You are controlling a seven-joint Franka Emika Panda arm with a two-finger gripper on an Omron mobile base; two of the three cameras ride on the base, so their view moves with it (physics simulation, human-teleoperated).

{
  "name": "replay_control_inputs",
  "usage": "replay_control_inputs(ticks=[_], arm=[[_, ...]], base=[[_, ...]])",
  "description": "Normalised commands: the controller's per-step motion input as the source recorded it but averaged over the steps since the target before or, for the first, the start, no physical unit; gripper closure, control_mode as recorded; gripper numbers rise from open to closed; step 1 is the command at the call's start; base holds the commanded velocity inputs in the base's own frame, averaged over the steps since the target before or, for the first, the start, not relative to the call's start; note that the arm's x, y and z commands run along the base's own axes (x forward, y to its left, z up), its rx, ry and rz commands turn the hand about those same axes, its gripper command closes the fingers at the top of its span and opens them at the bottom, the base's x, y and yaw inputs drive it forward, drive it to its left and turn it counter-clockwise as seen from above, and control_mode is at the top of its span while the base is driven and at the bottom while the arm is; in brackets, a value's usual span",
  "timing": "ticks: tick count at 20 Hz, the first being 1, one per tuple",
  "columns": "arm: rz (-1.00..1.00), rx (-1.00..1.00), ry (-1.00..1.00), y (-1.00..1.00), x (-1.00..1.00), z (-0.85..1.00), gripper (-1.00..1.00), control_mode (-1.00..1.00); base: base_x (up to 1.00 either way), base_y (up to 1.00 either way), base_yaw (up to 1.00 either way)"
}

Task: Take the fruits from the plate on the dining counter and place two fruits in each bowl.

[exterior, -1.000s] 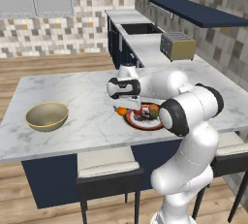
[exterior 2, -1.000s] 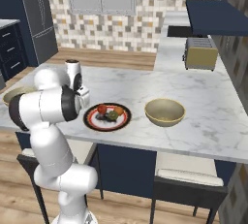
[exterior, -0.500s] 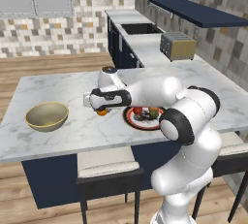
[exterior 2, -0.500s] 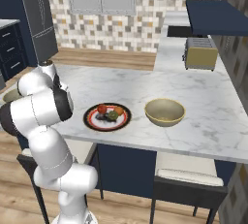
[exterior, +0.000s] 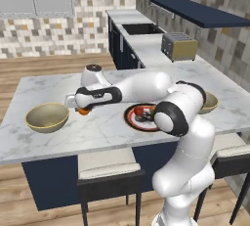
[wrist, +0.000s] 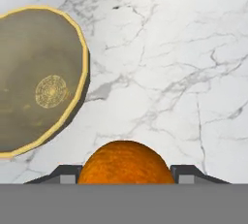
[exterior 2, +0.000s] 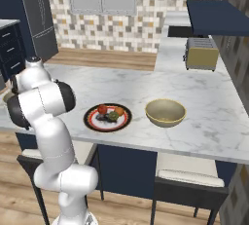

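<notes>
now, from the left base view, the white marble bench [exterior: 58, 137] with grey veins carries a deep tan bowl [exterior: 47, 117] with a cream rim at its left. the jaws [exterior: 83, 108] hang above the slab just right of that bowl, closed on a round orange fruit [exterior: 84, 111]. the round plate [exterior: 133, 121] with its red-brown rim lies well to the right, a red fruit [exterior: 139, 111] on it.

from the right base view, the plate holds a red, an orange [exterior 2: 119, 110] and a dark green fruit [exterior 2: 112, 116], beside a second tan bowl [exterior 2: 165, 112].

from the hand view, the rough-skinned orange fruit sits gripped between the dark fingertips [wrist: 65, 173], the smooth empty bowl up and left of it, apart.
</notes>
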Motion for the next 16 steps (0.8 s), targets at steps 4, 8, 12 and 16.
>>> replay_control_inputs(ticks=[4, 8, 12, 16], arm=[[0.41, -0.03, -0.10, 0.47, 0.26, 0.00, 1.00, -1.00], [0.33, 0.00, -0.08, 0.41, 0.35, 0.00, 1.00, -1.00], [0.18, -0.02, 0.00, 0.49, 0.28, 0.00, 1.00, -1.00], [0.02, -0.08, 0.00, 0.55, 0.21, -0.06, 1.00, -1.00]], base=[[0.00, 0.00, 0.00], [0.00, 0.00, 0.00], [0.00, 0.00, 0.00], [0.00, 0.00, 0.00]])
